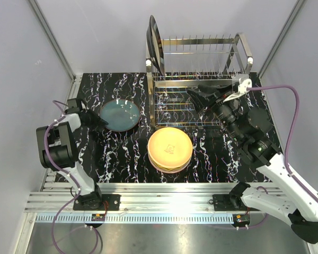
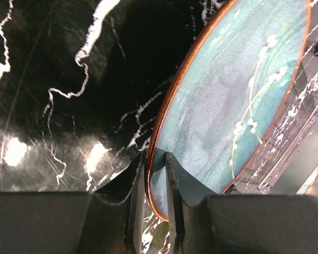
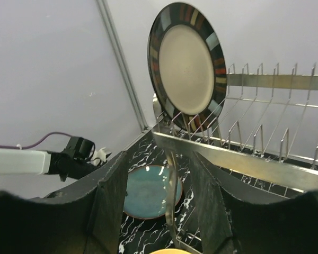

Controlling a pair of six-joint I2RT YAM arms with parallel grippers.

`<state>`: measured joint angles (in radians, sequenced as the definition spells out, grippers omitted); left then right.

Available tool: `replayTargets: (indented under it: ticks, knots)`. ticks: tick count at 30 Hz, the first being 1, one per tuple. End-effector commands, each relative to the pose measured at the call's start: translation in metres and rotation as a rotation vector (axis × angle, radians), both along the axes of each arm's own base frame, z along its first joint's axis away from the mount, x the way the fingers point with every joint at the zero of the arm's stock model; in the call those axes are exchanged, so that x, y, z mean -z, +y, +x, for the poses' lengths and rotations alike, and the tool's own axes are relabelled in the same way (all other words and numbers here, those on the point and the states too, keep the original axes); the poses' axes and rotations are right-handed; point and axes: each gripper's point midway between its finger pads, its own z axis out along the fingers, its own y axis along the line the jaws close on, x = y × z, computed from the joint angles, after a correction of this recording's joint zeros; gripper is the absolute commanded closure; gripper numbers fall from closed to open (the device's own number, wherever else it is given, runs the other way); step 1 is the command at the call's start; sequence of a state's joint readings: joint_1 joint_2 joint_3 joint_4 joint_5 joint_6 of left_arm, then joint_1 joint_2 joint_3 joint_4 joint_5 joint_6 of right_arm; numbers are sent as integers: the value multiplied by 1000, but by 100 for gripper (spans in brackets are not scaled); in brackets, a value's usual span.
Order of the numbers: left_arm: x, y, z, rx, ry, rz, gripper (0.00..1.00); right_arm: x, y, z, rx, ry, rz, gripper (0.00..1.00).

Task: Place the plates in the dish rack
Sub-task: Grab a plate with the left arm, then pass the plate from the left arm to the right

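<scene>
A pale blue plate [image 1: 119, 115] with a brown rim and a sprig lies on the black marbled table at the left. My left gripper [image 1: 99, 123] is shut on its near-left rim; in the left wrist view the rim [image 2: 158, 159] sits between the two fingers [image 2: 173, 190]. A dark-rimmed plate with a cream centre [image 1: 155, 45] stands in the left end of the chrome dish rack [image 1: 201, 55]. A stack of plates with a yellow one on top [image 1: 170, 148] sits in front of the rack. My right gripper [image 1: 199, 98] is open and empty above the rack's lower tier.
The right wrist view shows the dark plate [image 3: 186, 63], the rack's front bar [image 3: 244, 159], the blue plate [image 3: 148, 193] and the left arm [image 3: 69, 159]. Grey walls with metal posts enclose the table. An aluminium rail [image 1: 164, 198] runs along the near edge.
</scene>
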<state>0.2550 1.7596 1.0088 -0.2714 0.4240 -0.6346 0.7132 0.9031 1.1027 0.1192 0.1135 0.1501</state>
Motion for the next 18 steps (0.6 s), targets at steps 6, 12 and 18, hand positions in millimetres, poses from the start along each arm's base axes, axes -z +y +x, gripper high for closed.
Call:
replayTargets:
  ticks: [6,12,18]
  knots:
    - [-60,14,4,-25,-139,143,100,26,14,-19,-123,50,-36,44]
    - [-102,12,0,-15,-246,236,100,49,34,-23,-174,104,-92,46]
    - [-133,6,-4,3,-322,303,100,98,83,-42,-186,155,-292,48]
